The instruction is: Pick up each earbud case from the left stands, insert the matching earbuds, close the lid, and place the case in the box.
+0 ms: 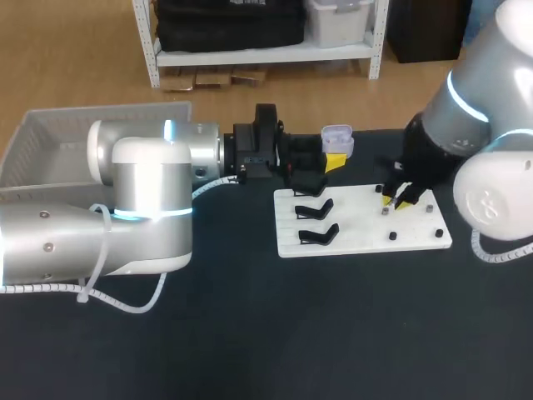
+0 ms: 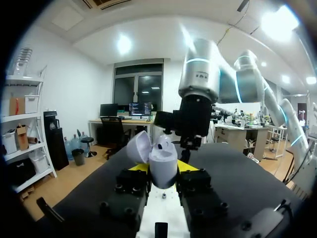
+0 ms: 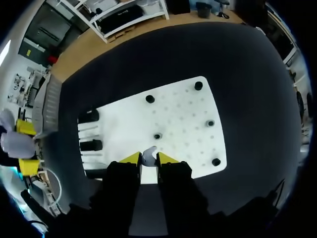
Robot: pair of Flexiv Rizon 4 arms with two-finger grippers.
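Note:
My left gripper (image 1: 327, 160) holds a pale earbud case (image 1: 337, 138) with its lid open, in the air behind the white board (image 1: 366, 237). In the left wrist view the case (image 2: 162, 161) sits between the yellow tips of that gripper (image 2: 162, 172), touched from both sides. My right gripper (image 1: 396, 200) is down on the right half of the board. Seen from its own wrist, the right gripper (image 3: 148, 159) has closed its yellow tips on a small white earbud (image 3: 147, 154). Off to the side there, the case (image 3: 10, 140) shows in my other gripper.
Three black stands (image 1: 316, 222) line the board's left side, with nothing on them. Small black pegs (image 1: 391, 237) dot its right side, one (image 3: 157, 136) just ahead of the right fingers. A pale mesh box (image 1: 50, 146) stands at the back left, partly behind my left arm.

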